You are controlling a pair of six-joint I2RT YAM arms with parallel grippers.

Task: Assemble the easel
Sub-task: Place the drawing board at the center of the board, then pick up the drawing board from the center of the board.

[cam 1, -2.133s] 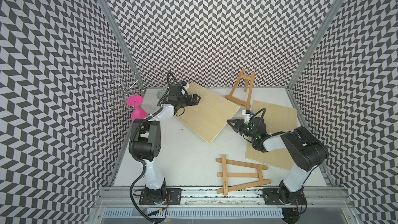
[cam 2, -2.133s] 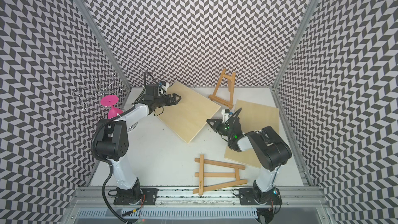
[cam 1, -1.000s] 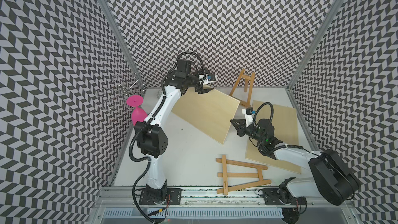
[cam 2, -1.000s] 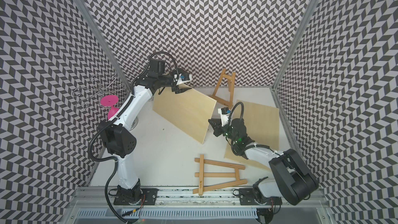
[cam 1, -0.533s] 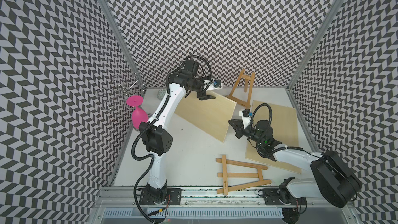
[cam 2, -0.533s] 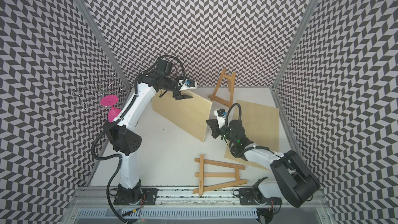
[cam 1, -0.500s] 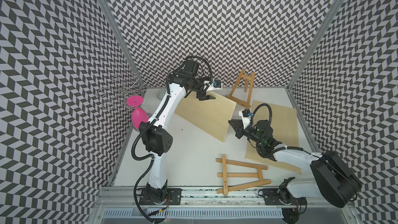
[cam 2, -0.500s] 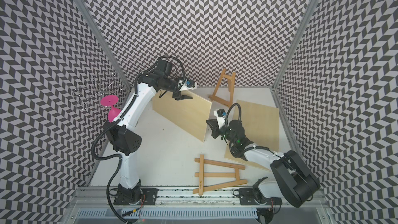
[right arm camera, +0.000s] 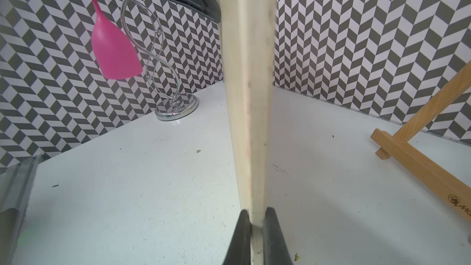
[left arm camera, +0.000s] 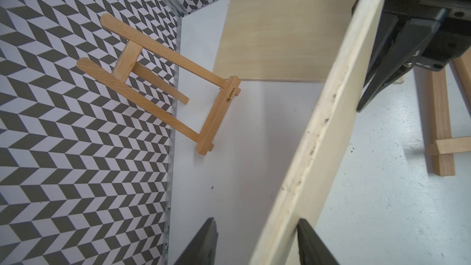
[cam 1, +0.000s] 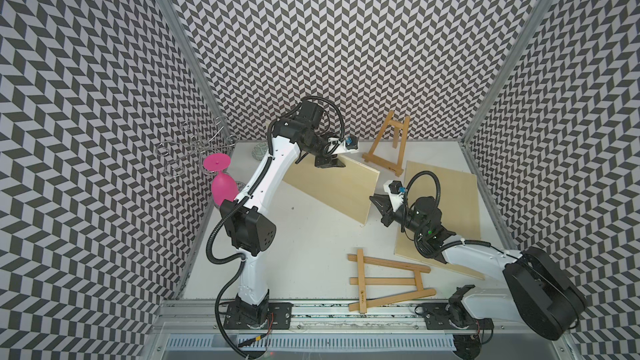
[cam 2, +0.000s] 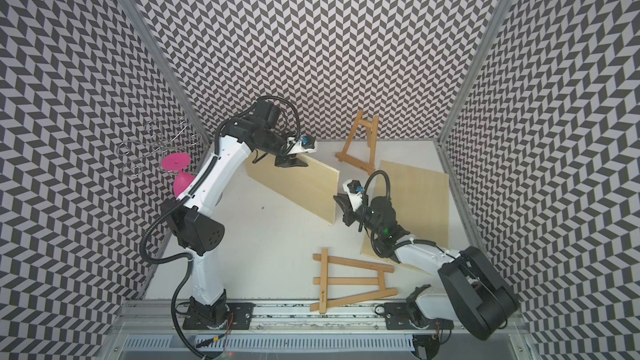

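Observation:
A pale wooden board stands tilted on edge over the middle of the table. My right gripper is shut on its near right corner. My left gripper straddles the board's far upper edge, open, with one finger against the wood and the other apart from it. A small wooden easel stands upright at the back wall. A second easel lies flat near the front edge.
A second board lies flat on the right side, under my right arm. A pink glass hangs upside down from a chrome rack at the back left, with a small patterned bowl beside it. Patterned walls enclose three sides.
My left arm has swung right and risen over the board's far edge, its jaws narrowing. The right gripper has kept hold of the board, which now stands steeper.

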